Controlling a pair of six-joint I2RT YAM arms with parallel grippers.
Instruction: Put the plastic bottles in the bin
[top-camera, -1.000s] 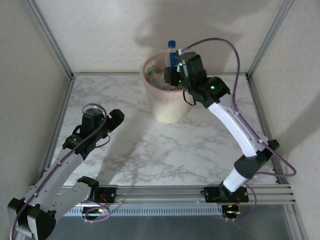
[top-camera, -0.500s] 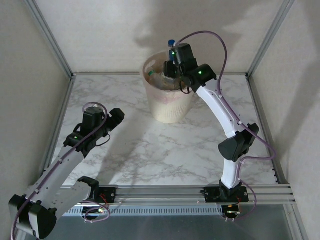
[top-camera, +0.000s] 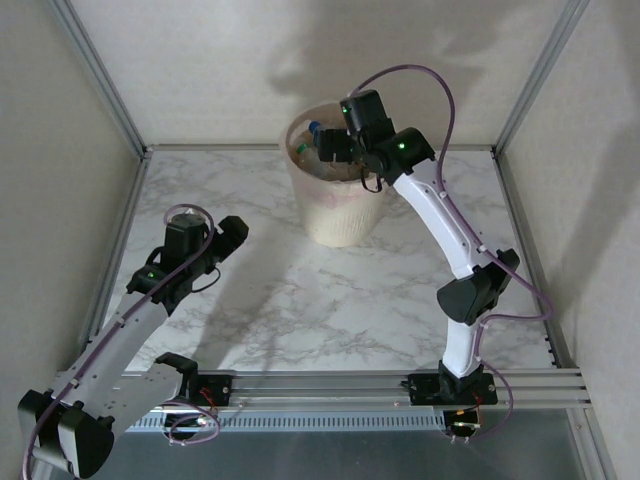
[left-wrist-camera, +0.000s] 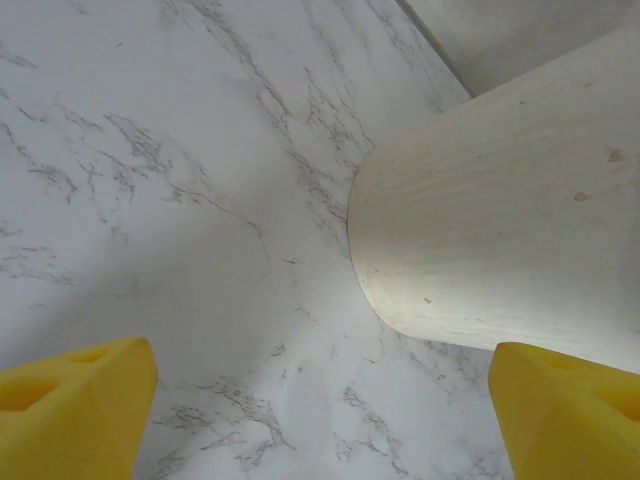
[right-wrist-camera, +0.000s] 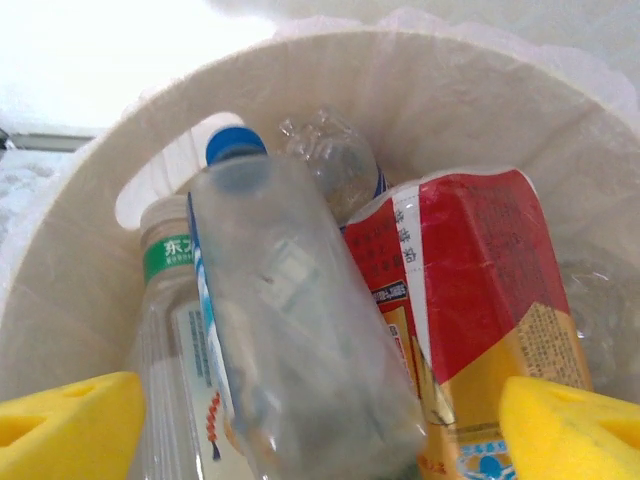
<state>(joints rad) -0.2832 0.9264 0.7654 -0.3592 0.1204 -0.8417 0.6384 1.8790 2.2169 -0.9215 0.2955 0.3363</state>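
Round cream-white plastic bin (right-wrist-camera: 100, 160) with thin pinkish liner (right-wrist-camera: 480, 40) sits right under the right gripper (right-wrist-camera: 320, 425) and ahead of the left gripper (left-wrist-camera: 320, 410), nearer its right pad. Red-and-gold labelled bottle (right-wrist-camera: 470, 300) lies just past the right gripper's right pad. Clear blue-capped plastic bottle (right-wrist-camera: 290, 330) rests tilted between that gripper's pads, apparently untouched. Both grippers' fingers are spread wide. Risks: the heap is high, so the top bottle could slide over the rim; pads could snag the liner on lift-out.
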